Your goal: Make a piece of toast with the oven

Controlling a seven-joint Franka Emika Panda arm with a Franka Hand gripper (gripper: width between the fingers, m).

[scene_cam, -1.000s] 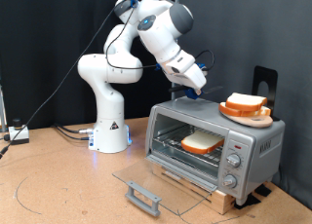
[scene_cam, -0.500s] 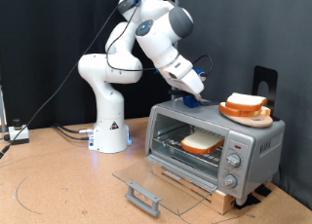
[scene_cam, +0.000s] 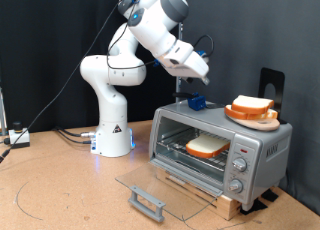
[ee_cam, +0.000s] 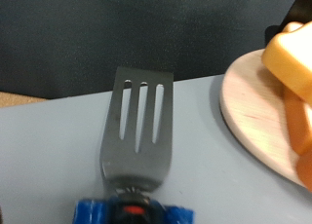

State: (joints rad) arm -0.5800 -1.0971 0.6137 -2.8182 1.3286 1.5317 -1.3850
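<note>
The silver oven (scene_cam: 262,148) stands at the exterior view's right with its glass door (scene_cam: 160,180) folded down open. One piece of toast (scene_cam: 208,145) lies on the wire rack inside. Two more alike slices sit on a wooden plate (scene_cam: 240,116) on the oven's top. A grey slotted spatula (ee_cam: 141,127) with a blue base (scene_cam: 197,103) lies on the oven top (ee_cam: 49,156) beside the plate (ee_cam: 255,122) and its slices (ee_cam: 294,54). My gripper (scene_cam: 196,70) hangs above the spatula, apart from it. Its fingers do not show in the wrist view.
The door's grey bar handle (scene_cam: 146,202) juts out over the wooden table (scene_cam: 60,190) at the front. Knobs (scene_cam: 238,168) are on the oven's right. The arm's white base (scene_cam: 112,140) stands left of the oven. A black stand (scene_cam: 272,82) rises behind the oven.
My gripper has risen from just above the oven top. The blue base of the spatula has stayed in place on the oven.
</note>
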